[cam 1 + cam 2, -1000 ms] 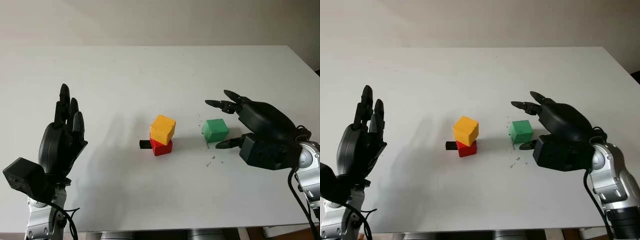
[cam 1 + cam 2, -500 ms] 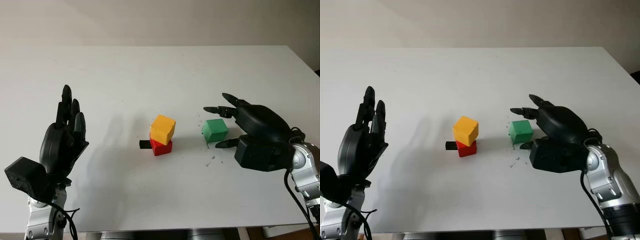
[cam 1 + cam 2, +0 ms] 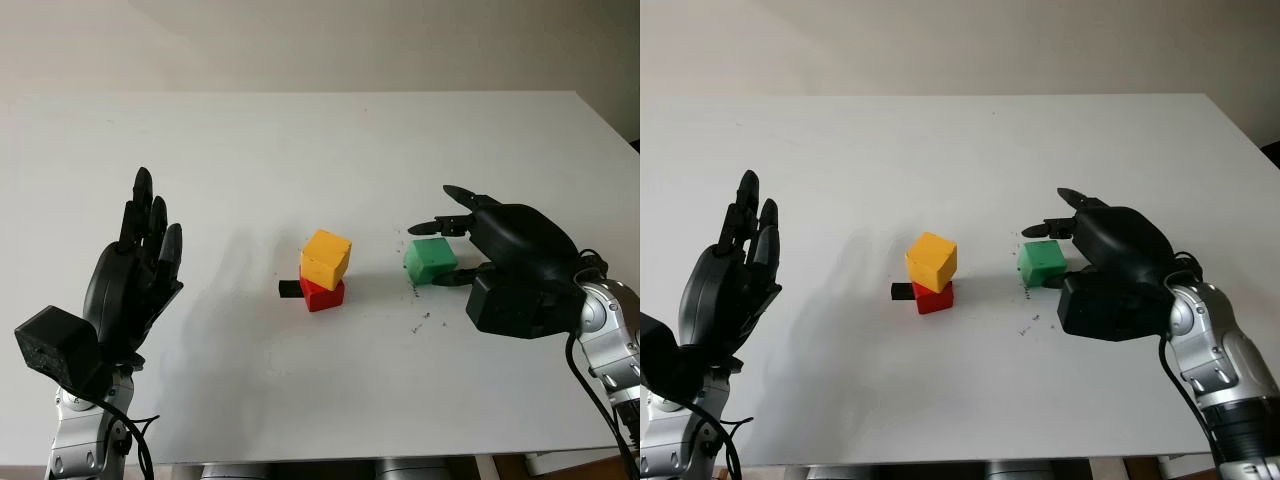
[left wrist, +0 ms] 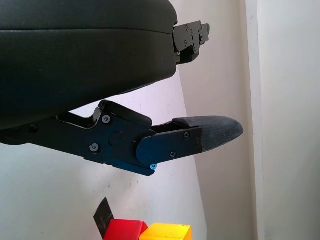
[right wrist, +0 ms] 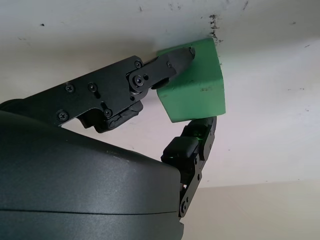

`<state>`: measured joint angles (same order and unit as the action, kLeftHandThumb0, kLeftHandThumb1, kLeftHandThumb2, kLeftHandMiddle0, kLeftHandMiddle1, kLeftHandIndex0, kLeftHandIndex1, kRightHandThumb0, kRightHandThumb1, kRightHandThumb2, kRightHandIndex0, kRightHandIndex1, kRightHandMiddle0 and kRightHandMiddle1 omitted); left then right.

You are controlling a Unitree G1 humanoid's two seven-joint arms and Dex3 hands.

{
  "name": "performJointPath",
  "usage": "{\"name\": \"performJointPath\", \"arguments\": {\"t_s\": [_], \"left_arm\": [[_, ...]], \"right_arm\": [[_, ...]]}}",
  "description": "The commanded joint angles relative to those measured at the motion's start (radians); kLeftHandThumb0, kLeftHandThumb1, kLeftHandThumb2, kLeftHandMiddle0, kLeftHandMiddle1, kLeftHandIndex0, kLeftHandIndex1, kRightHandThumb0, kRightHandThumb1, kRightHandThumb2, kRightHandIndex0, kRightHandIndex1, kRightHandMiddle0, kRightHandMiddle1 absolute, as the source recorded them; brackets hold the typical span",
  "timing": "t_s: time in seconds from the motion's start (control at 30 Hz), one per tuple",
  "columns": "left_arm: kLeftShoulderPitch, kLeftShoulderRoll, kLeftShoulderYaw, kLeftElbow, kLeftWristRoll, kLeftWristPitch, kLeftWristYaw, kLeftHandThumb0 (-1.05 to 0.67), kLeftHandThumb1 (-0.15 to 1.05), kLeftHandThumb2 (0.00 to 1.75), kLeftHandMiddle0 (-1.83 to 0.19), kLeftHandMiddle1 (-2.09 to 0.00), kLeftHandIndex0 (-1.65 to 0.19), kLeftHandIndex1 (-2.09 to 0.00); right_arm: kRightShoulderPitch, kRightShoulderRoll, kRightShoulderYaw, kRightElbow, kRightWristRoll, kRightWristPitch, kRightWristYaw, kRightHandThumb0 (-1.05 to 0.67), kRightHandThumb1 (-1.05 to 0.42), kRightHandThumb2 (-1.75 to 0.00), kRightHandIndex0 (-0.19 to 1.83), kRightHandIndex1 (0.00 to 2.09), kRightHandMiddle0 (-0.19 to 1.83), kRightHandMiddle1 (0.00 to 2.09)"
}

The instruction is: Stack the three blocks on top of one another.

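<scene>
At the right side of the white table [image 3: 300, 150], the black three-fingered right hand [image 3: 470, 250] has its fingers still mostly open around the small green cube [image 3: 430, 260], starting to close. From the wrist camera one fingertip [image 5: 180, 57] reaches over a top edge of the cube while another finger is near the opposite face, so the hand looks about to have contact on both sides. The cube sits on the tabletop, not lifted as far as I can see; I would call this a grip just being made rather than a carry.

Just to the left of that cube, well apart from it, stands the part already done: the yellow cube [image 3: 326, 258] sits on top of the red cube [image 3: 322, 294], turned a little askew and overhanging slightly. A small flat black piece [image 3: 289, 289] lies against the red cube's left side.

Further out, the black left hand [image 3: 135, 280] is held up over the left side of the table, open and holding nothing, well clear of the stack.

So two of three blocks are stacked. What remains, by my reckoning, is raising the green cube and setting it on the yellow one, whose skewed seating may make that top placement touchy.
</scene>
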<state>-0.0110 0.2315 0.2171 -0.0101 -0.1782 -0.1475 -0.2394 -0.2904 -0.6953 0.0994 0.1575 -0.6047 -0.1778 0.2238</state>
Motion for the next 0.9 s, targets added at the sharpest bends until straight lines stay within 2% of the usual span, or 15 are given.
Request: {"name": "performJointPath", "arguments": {"t_s": [0.0,0.07,0.1,0.27,0.37,0.4,0.43,0.53,0.73,0.87], "left_arm": [[0.001,0.012,-0.002,-0.015,0.007,0.002,-0.001,-0.72,1.05,0.56,0.19,0.0,0.19,0.0],[0.001,0.012,-0.001,-0.014,0.01,-0.002,0.0,-0.72,1.05,0.55,0.19,0.0,0.19,0.0],[0.001,0.013,-0.001,-0.013,0.012,-0.004,0.0,-0.72,1.05,0.55,0.19,0.0,0.19,0.0],[0.002,0.01,-0.001,-0.018,0.025,-0.002,0.009,-0.72,1.05,0.53,0.19,0.0,0.19,0.0],[0.01,0.004,-0.001,-0.042,0.02,0.033,0.019,-0.73,1.05,0.51,0.19,0.0,0.19,0.0],[0.012,0.006,-0.002,-0.045,0.024,0.036,0.021,-0.74,1.05,0.5,0.19,0.0,0.19,0.0],[0.012,0.007,-0.002,-0.046,0.027,0.034,0.02,-0.73,1.05,0.51,0.19,0.0,0.19,0.0],[0.012,0.007,-0.003,-0.044,0.027,0.027,0.018,-0.73,1.05,0.51,0.19,0.0,0.19,0.0],[0.012,0.002,-0.008,-0.047,0.029,0.033,0.024,-0.73,1.05,0.5,0.19,0.0,0.19,0.0],[0.013,0.001,-0.013,-0.048,0.035,0.035,0.028,-0.74,1.05,0.5,0.19,0.0,0.19,0.0]], "right_arm": [[-0.015,-0.015,-0.006,-0.012,0.0,0.01,0.001,-0.33,-0.9,-0.06,0.25,0.07,0.77,0.57],[-0.018,-0.02,-0.003,-0.017,-0.012,0.013,-0.003,-0.33,-0.9,-0.05,0.28,0.07,0.68,0.8],[-0.019,-0.021,-0.002,-0.018,-0.017,0.013,-0.006,-0.33,-0.9,-0.05,0.29,0.07,0.67,0.84],[-0.029,-0.025,-0.001,-0.02,-0.042,0.012,-0.016,-0.34,-0.89,-0.05,0.34,0.08,0.65,0.92],[-0.035,-0.03,-0.008,-0.018,-0.019,-0.008,-0.007,-0.32,-0.89,-0.05,0.35,0.08,0.65,0.94],[-0.038,-0.027,-0.019,-0.02,0.009,-0.021,-0.003,-0.32,-0.89,-0.05,0.35,0.07,0.64,0.94],[-0.042,-0.024,-0.031,-0.02,0.04,-0.037,-0.003,-0.31,-0.88,-0.05,0.35,0.07,0.6,1.05],[-0.074,-0.027,-0.063,-0.046,0.144,-0.055,0.047,-0.34,-0.88,-0.06,0.35,0.06,0.56,1.19],[-0.206,-0.049,-0.11,-0.113,0.348,0.005,0.24,-0.29,-0.86,-0.05,0.35,0.06,0.57,1.17],[-0.352,-0.069,-0.089,-0.103,0.401,0.014,0.361,-0.29,-0.81,-0.05,0.4,0.07,0.71,1.0]]}}
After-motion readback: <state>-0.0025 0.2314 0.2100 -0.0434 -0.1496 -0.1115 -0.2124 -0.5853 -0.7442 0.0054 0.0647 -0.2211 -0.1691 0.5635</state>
